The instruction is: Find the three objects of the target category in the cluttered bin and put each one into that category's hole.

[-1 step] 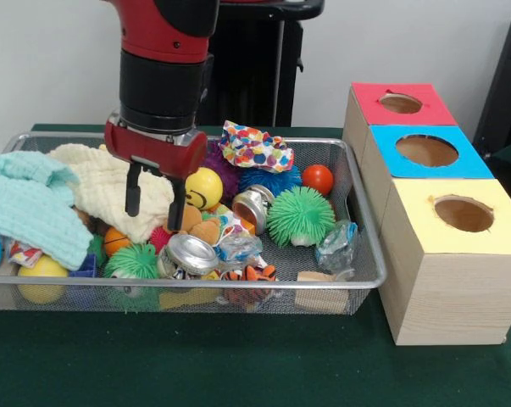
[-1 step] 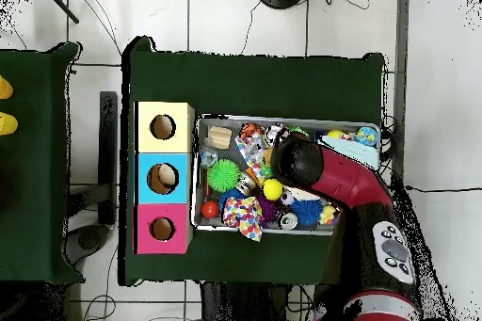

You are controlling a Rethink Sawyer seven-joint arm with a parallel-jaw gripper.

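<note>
Bin contents: a yellow smiley ball (image 1: 203, 187) is seen in the wire bin (image 1: 367, 222), just beside the left finger of the pincer (image 1: 155, 200); a cream cloth (image 1: 111, 191) lies under the right finger.
Arm pose: the red and black arm (image 1: 163, 68) is lowered straight down over the bin's right half.
Pincer: the fingers are spread apart, nothing is grasped.
Boxes: three boxes with holes, red (image 1: 401, 103), blue (image 1: 427, 151) and yellow (image 1: 463, 214), are placed beside the bin on the green bench (image 1: 238, 365).

I work in a robot laboratory: my desk (image 2: 282, 77) wears green cloth and stands on a white tiled floor (image 2: 235, 16) where black cables (image 2: 254, 21) run, and three wooden test boxes (image 1: 433, 195) have colored tops.
</note>
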